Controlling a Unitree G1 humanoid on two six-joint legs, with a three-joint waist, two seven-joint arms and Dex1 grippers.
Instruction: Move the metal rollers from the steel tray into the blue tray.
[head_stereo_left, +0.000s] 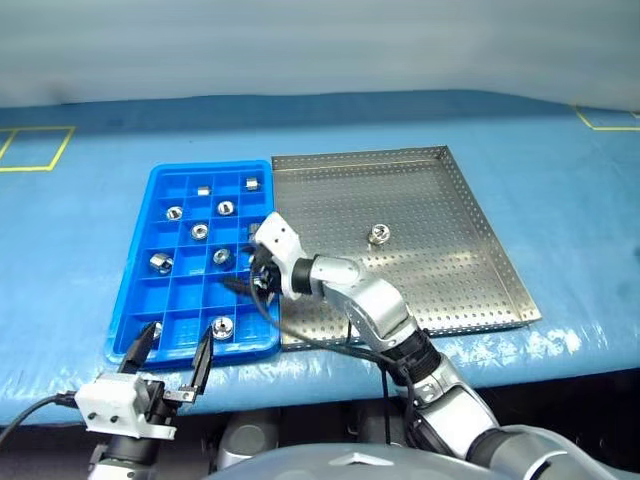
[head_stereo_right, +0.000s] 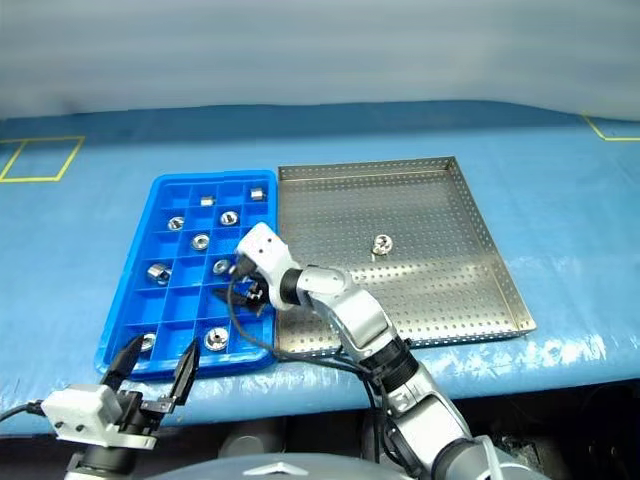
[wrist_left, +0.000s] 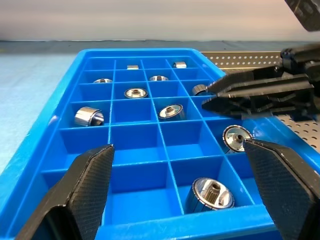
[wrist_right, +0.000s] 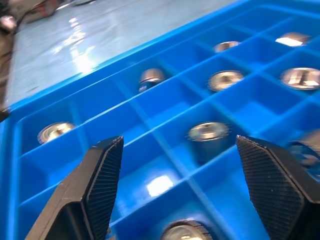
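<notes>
right gripper (head_stereo_left: 252, 283): jaws spread, nothing held, low over blue tray (head_stereo_left: 135, 290), could bump seated metal rollers (head_stereo_left: 199, 231)
left gripper (head_stereo_left: 175, 355): released, empty
steel tray (head_stereo_left: 480, 270): last roller (head_stereo_left: 378, 235) might skid away

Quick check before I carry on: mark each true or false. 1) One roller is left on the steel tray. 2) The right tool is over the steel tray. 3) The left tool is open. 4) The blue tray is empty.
1) True: a single metal roller lies on the steel tray.
2) False: the right tool is over the blue tray.
3) True: the left tool is open, holding nothing.
4) False: several compartments hold rollers.
</notes>
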